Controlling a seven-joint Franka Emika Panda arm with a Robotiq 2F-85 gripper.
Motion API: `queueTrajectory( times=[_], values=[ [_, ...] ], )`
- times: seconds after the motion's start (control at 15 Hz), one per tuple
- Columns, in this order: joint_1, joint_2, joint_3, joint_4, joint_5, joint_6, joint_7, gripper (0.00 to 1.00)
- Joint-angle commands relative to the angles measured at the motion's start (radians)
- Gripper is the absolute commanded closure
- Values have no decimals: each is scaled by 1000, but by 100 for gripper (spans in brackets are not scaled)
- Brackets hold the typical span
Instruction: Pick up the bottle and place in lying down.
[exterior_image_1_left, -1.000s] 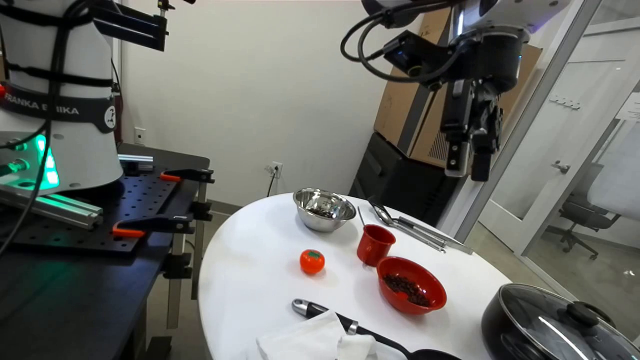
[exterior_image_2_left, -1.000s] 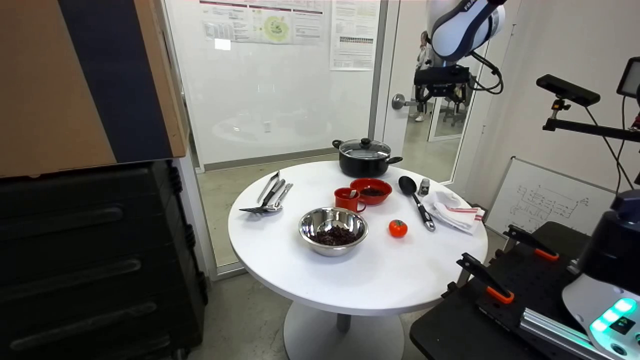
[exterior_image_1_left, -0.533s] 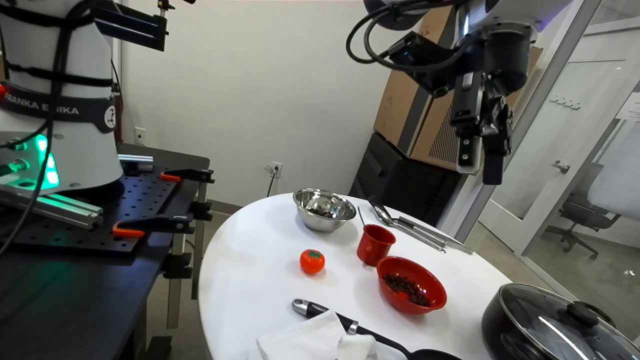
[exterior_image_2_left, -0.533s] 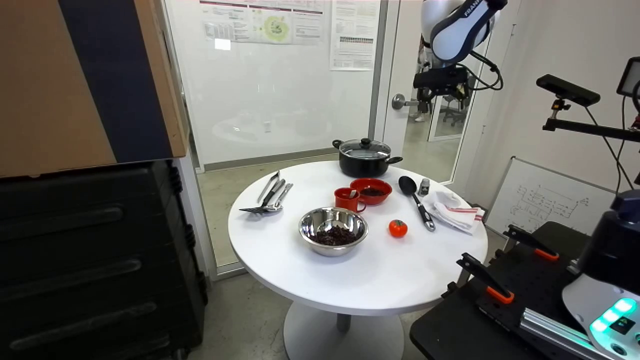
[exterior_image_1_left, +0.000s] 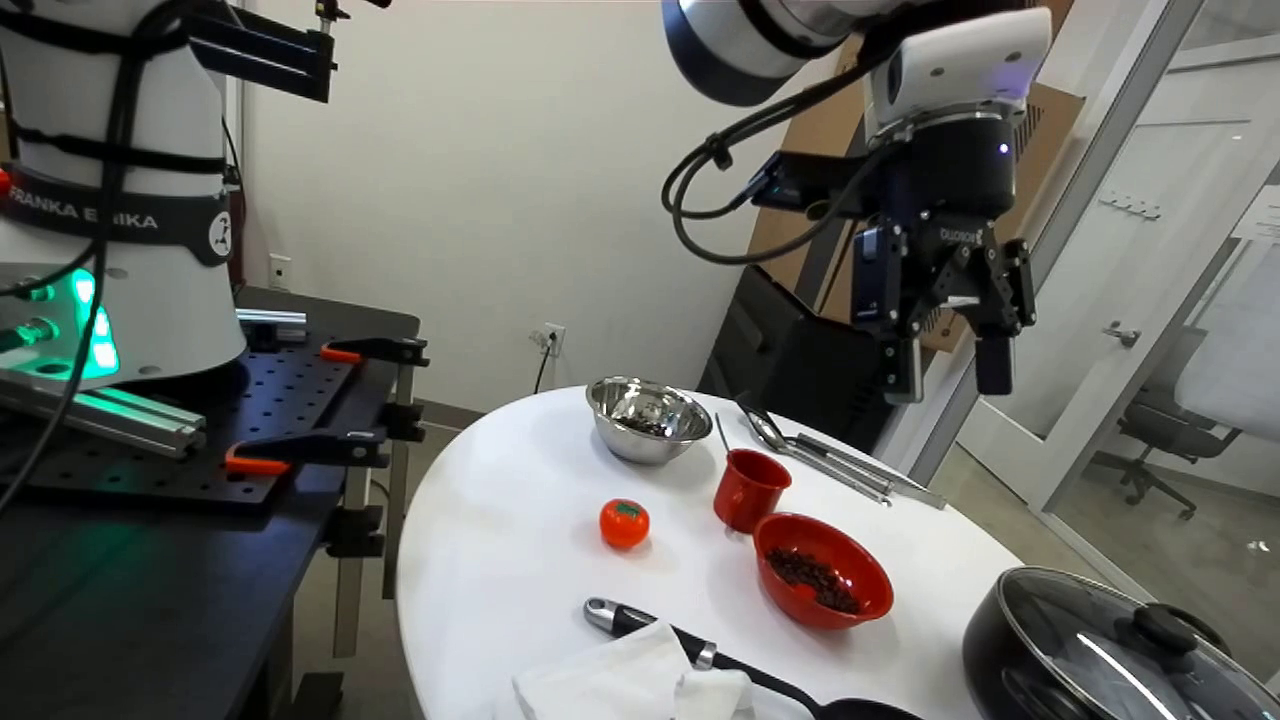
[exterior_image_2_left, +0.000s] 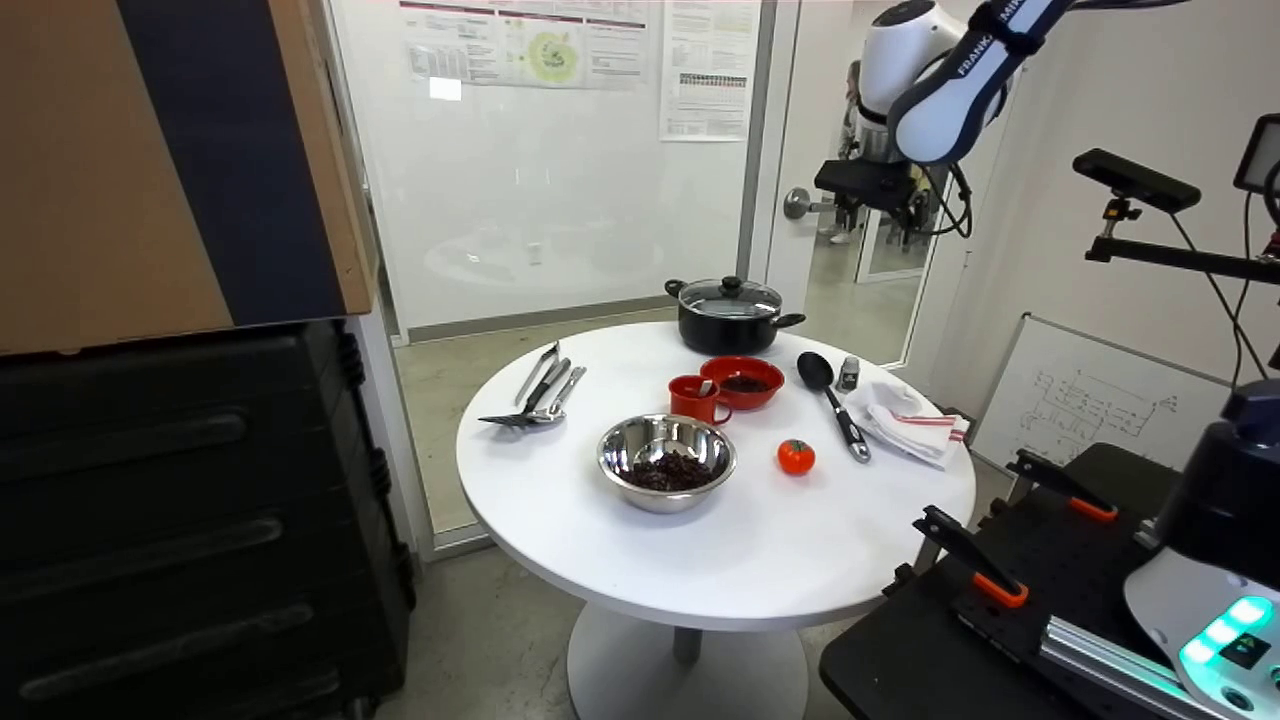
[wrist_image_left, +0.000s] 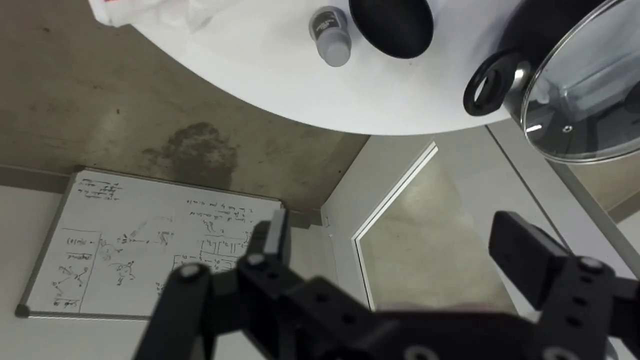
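The small bottle (wrist_image_left: 330, 34) stands upright on the white table (exterior_image_2_left: 560, 500), just beside the head of the black spoon (wrist_image_left: 393, 25), so laying it down is yet to do. Since half a second ago the gripper (exterior_image_1_left: 950, 388) has turned and sunk a little: its two fingers now show side by side, spread wide with nothing between them, above the spoon's level and well apart from it. The bottle has not shifted, so this looks like lining up for a grasp. The bottle is a short cylinder with a rounded grey cap and a dark, pale-printed label; its smooth sides could well slip if pinched off-centre. The spoon's head is a smooth black oval. On the bottle's side of the spoon lies a rumpled white cloth (exterior_image_2_left: 905, 428) with red stripes; on the opposite side are a glossy round tomato (exterior_image_2_left: 796, 458), a smooth red bowl (exterior_image_1_left: 845, 553) and a glass-lidded black pot (exterior_image_2_left: 718, 335).
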Motion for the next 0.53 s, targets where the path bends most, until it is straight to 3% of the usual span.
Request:
queueTrajectory(
  times=[0.0,0.27,0.47],
  values=[
    [40,59,-125,1,-243,139,270,0],
    [114,144,-267,70,-520,173,565,0],
    [140,169,-282,40,-714,135,762,0]
  ],
)
